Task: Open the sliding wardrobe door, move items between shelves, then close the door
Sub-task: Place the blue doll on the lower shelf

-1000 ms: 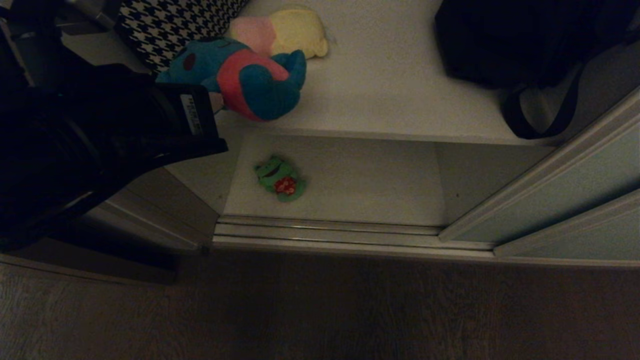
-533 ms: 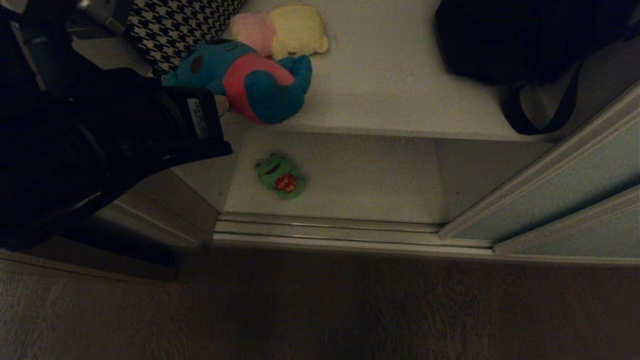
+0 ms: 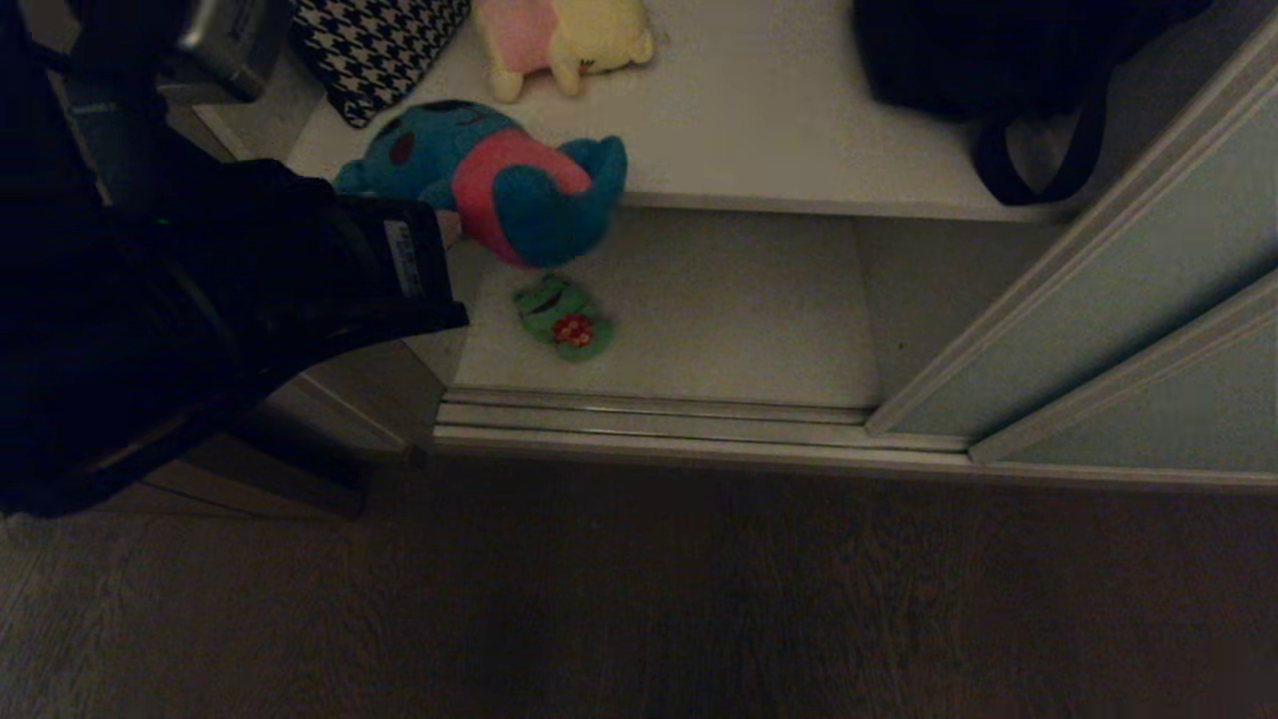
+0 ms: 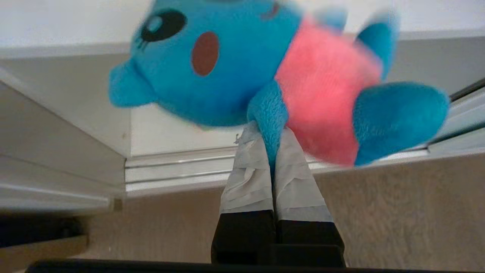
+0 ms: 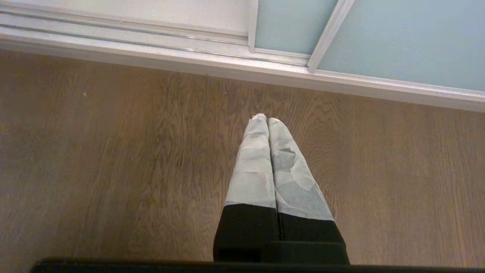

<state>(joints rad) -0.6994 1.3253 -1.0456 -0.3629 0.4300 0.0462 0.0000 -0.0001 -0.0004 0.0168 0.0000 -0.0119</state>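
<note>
My left gripper [image 4: 271,140] is shut on one arm of the blue toy with a pink belly [image 4: 242,64]. In the head view that toy [image 3: 489,185] hangs at the front edge of the upper shelf [image 3: 779,130], above the lower shelf [image 3: 719,320]. The left gripper [image 3: 449,228] is at the toy's left side. The cream-yellow and pink toy [image 3: 564,40] lies further back on the upper shelf. The green toy with red [image 3: 561,318] lies on the lower shelf. The sliding wardrobe door [image 3: 1128,330] stands slid to the right. My right gripper [image 5: 265,119] is shut and empty above the wooden floor.
A black strapped bag [image 3: 978,50] sits on the upper shelf at the right. A houndstooth-patterned item [image 3: 374,45] lies at the back left. The ribbed floor track [image 3: 649,419] runs along the wardrobe's front, with wooden floor [image 3: 639,599] before it.
The whole head view has shifted, so the wardrobe sits higher in the picture. The held blue toy has come away from the cream-yellow toy, out to the upper shelf's front edge.
</note>
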